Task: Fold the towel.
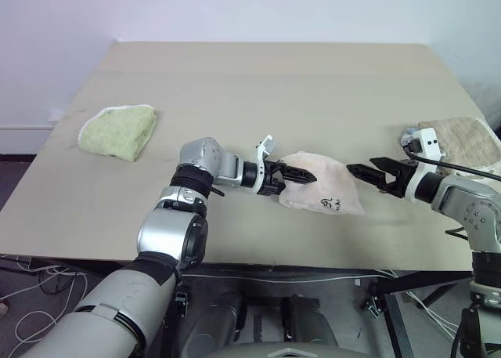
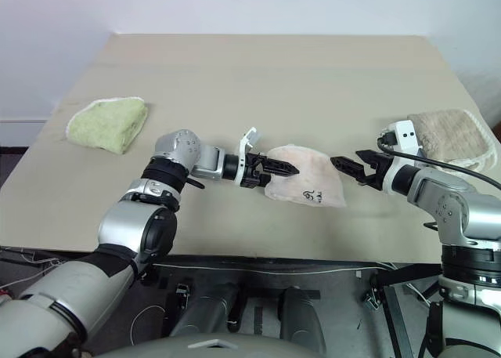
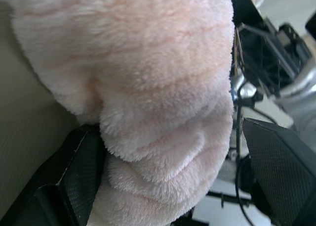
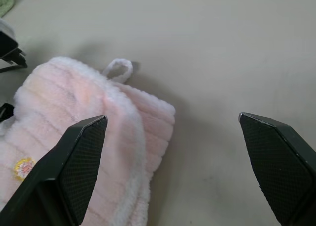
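The towel (image 1: 325,185) sits bunched in a soft pink heap between my two grippers, near the front edge of the table (image 1: 266,92), so it's folded over on itself but looks lumpy rather than tidy.

Starting at the left gripper (image 1: 291,175): its jaws are spread wide and the cloth bulges right between them in the left wrist view, one finger (image 3: 74,176) pressed against the pile, the other standing clear of it. So I'd say the cloth is in the mouth but not pinched. From those fingertips the heap runs straight ahead, toward my other arm.

The right gripper (image 1: 374,170) is also wide open, holding nothing, its tips pointing at the towel's far end with one fingertip reaching the cloth's edge. From its wrist camera the towel lies ahead and off to one side, one finger (image 4: 81,152) overlapping the cloth in the view, and the small white loop (image 4: 118,69) pokes out past the edge. The dark printed mark (image 1: 332,204) faces the front edge.

The heap's long axis lies roughly on the line joining the two grippers. Left arm is clearly nearer, already in contact, so my guess is the next move belongs to it.

No containers here. Just a green towel (image 1: 117,131) well off behind the left arm and a beige one (image 1: 466,139) beside the right wrist.
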Motion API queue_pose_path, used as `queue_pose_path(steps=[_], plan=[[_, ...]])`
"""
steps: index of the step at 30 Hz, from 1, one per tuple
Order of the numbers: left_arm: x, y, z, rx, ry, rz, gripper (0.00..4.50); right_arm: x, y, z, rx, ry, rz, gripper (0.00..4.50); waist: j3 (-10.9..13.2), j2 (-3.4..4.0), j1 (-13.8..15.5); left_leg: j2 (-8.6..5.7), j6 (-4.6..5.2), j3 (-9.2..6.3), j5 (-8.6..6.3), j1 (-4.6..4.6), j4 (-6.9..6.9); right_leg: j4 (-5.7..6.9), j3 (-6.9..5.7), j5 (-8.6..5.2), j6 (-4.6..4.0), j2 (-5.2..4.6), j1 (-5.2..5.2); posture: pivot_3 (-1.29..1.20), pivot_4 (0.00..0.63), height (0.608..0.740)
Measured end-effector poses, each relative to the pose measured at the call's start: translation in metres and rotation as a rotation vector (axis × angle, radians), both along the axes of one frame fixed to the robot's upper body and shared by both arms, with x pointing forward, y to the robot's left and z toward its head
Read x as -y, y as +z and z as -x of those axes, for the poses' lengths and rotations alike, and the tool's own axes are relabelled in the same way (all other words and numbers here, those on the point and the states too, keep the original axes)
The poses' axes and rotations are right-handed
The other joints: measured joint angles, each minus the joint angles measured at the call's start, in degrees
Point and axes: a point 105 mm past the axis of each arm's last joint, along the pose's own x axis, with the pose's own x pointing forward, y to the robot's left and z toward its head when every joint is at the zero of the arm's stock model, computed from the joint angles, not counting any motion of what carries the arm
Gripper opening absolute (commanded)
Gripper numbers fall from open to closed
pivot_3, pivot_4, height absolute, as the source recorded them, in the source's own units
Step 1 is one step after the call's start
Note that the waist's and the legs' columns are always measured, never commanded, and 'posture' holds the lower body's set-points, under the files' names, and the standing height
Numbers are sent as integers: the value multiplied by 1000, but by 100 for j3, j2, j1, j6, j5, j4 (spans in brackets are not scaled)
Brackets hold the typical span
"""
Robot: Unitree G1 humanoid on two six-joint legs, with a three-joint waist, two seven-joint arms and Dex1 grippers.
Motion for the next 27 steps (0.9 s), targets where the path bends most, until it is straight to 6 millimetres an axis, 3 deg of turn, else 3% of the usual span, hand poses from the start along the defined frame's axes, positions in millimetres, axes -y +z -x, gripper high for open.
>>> queue_pose_path(steps=[9,13,19,22,27], plan=[[1,2,2,-18,-3,5,4495,1,-1,-2,11,-19,12,4500,0,0,-9,0,0,0,-1,-1,16,13,0,3,5,2,1,0,150,740],[-2,2,6,3,-17,14,3578,3,-1,-3,15,-28,21,4500,0,0,-13,0,-1,1,0,-2,15,13,2,3,5,2,-2,0,150,740],[-9,18,1,118,-19,17,3578,4,-1,-4,22,-35,30,4500,-1,1,-13,0,-1,2,0,-2,15,15,4,4,5,3,-3,0,150,740],[-13,14,-1,119,0,6,2980,7,-3,-4,18,-46,33,4500,0,1,-12,0,-1,2,0,-2,15,15,4,4,5,3,-4,0,150,740],[-15,8,1,92,0,2,1278,6,-1,-6,24,-43,30,4500,0,1,-20,0,-1,3,0,-2,15,16,5,4,5,4,-6,0,150,740]])
